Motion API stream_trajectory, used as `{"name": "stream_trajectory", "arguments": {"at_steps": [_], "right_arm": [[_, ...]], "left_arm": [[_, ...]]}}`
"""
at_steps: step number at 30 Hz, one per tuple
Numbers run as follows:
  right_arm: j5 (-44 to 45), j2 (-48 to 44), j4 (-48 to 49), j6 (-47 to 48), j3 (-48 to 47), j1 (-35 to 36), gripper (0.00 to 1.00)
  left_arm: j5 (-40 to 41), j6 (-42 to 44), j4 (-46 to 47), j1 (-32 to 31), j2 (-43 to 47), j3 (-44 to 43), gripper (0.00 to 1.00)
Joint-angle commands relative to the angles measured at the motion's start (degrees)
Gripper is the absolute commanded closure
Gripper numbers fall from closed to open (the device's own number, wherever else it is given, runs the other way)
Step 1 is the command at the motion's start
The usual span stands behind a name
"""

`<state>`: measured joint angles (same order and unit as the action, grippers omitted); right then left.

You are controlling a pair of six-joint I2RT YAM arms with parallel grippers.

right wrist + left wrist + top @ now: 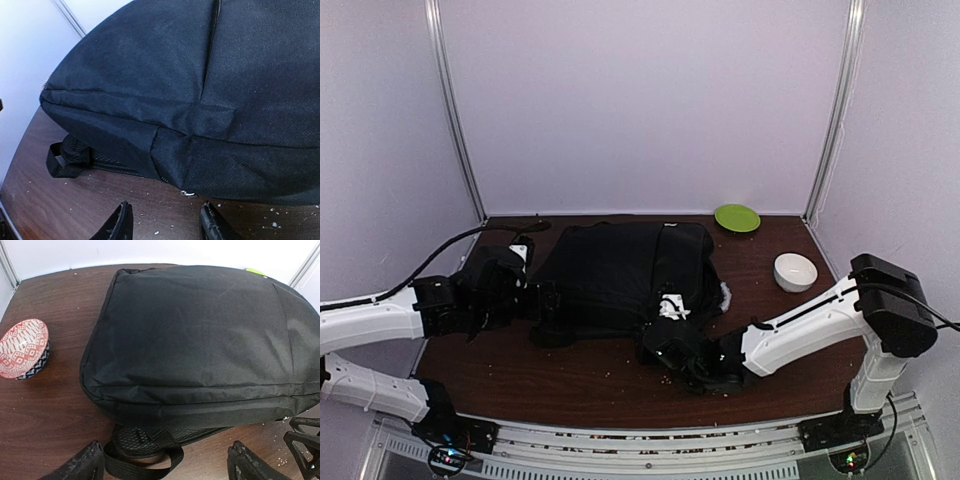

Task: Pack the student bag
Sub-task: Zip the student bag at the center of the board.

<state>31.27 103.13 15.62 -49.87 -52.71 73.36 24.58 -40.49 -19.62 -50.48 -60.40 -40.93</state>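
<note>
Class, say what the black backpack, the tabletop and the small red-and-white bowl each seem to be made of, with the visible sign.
The student bag: matte black woven cloth, likely synthetic; fine weave, seams and soft creases show. The table: dark brown wood or wood-look laminate; grain streaks, slight sheen. The bowl: probably glazed ceramic; smooth, with a crisp painted pattern.

student bag (620,275): 1 | green plate (737,217): 1 | white bowl (795,271): 1 | red-patterned bowl (22,348): 1 | table (786,377): 1
</note>
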Motion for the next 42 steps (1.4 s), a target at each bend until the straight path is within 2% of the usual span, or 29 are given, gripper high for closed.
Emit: {"name": "stream_trajectory", "arguments": {"at_steps": [1, 17, 28, 42], "right_arm": [[4.30, 2.55, -6.60, -3.27, -3.33, -0.99, 0.57], [1.96, 4.71, -8.50, -4.81, -5.02, -3.02, 0.70], [0.53, 6.49, -9.03, -4.81, -7.62, -3.59, 0.67], [0.11, 6.90, -11.13, -6.07, -8.40, -4.72, 0.90]], "left_arm": [[1.43, -0.57, 2.52, 0.77, 2.04, 1.89, 0.13], [0.43, -0.65, 3.97, 1.00, 0.94, 3.04, 0.13], [-0.41, -1.21, 4.57, 1.00, 0.15, 3.29, 0.13], [-0.83, -1.28, 4.89, 1.00, 0.39, 3.80, 0.13]]}}
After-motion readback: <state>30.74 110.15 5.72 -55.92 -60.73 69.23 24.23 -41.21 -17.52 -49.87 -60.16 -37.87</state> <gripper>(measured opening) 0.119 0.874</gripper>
